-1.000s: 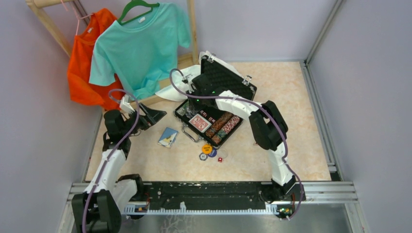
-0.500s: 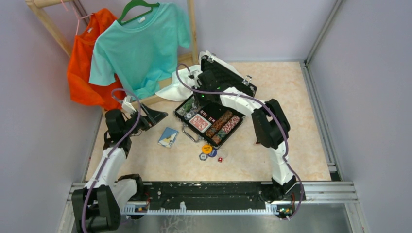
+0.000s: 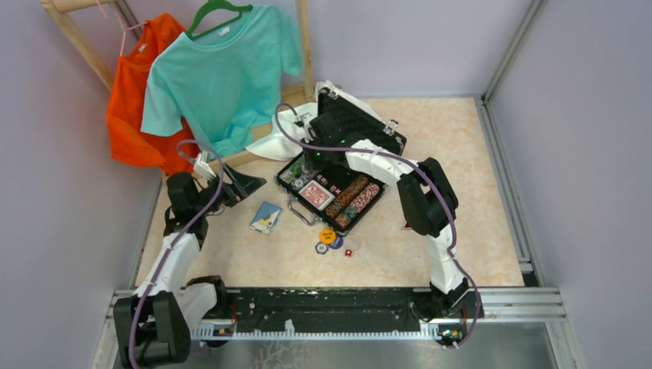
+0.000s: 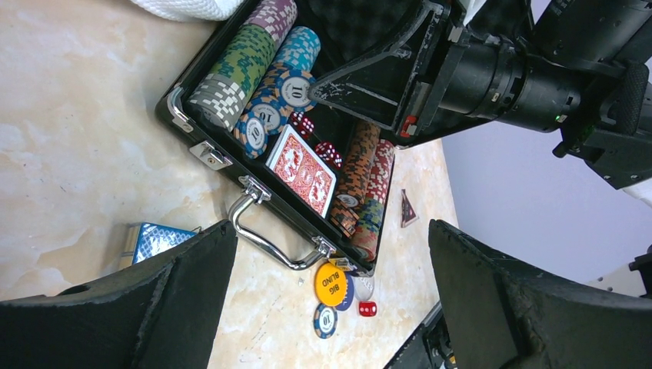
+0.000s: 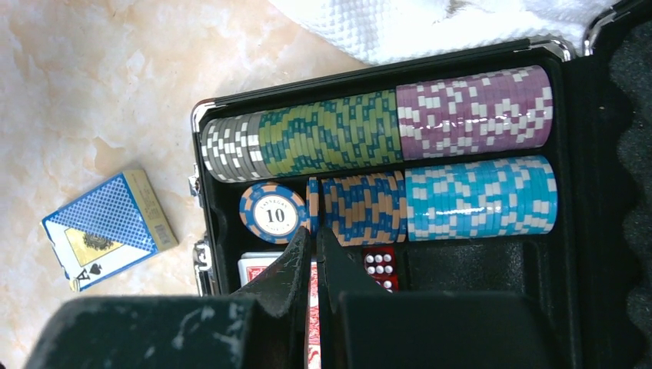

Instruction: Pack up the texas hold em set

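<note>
Flanking black case [image 3: 370, 123]: white cloth [image 3: 269, 143], teal shirt [image 3: 223, 73].

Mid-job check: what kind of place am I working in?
Probably a lab test cell, not a home: plain lilac walls box in the tabletop, aluminium rails frame it, and T-shirts hang on a wooden rack like props.

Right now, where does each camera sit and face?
Top external: above, behind the bases, looking down on the open black hinged case; left arm and right arm show.
Left wrist: low, facing the case's handle side; open left end effector shows.
Right wrist: above the case, looking down on multicoloured poker chips; shut right end effector shows.
All share the blue card deck.
</note>
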Robot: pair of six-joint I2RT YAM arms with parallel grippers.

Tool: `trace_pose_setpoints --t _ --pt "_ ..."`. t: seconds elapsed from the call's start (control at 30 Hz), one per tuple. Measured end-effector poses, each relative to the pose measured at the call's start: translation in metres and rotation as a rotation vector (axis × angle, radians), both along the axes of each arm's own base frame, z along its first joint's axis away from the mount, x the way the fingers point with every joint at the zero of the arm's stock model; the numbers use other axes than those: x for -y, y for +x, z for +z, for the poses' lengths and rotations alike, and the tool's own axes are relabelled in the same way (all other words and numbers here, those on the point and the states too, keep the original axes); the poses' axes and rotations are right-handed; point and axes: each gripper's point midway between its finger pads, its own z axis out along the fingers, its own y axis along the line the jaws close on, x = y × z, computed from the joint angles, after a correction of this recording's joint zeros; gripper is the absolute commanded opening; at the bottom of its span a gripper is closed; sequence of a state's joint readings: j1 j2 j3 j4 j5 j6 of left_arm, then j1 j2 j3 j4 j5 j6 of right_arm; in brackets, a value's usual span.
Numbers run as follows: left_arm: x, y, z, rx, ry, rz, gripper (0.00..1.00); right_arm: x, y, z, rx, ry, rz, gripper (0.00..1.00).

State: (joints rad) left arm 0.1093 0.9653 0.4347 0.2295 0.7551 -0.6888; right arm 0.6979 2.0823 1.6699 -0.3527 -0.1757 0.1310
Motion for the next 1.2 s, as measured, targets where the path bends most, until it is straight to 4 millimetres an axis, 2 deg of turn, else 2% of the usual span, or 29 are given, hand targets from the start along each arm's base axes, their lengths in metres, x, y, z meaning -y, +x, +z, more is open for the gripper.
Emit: trace_pose_setpoints --t 0.27,0.4,0.67,0.93,1.2 --pt "0.001 -0.001 0.001 0.002 -0.004 -0.012 0.99 -0.017 -0.017 0.0 0.001 -0.002 0.043 0.0" --pt "0.002 -0.002 0.001 0.002 -0.005 -0.015 0.99 -0.018 -0.019 -0.001 0.005 -0.011 0.04 0.0" --pt "0.003 -0.002 0.003 0.015 -0.006 -0.023 0.99 -0.014 -0.012 -0.001 0.015 -0.014 0.018 0.0" --pt "0.003 -0.002 0.003 0.015 -0.006 -0.024 0.99 0.001 0.001 -0.003 0.018 -0.029 -0.021 0.0" --pt "0.003 -0.001 0.003 0.016 -0.007 -0.027 0.99 0.002 0.001 -0.005 0.018 -0.036 -0.026 0.0"
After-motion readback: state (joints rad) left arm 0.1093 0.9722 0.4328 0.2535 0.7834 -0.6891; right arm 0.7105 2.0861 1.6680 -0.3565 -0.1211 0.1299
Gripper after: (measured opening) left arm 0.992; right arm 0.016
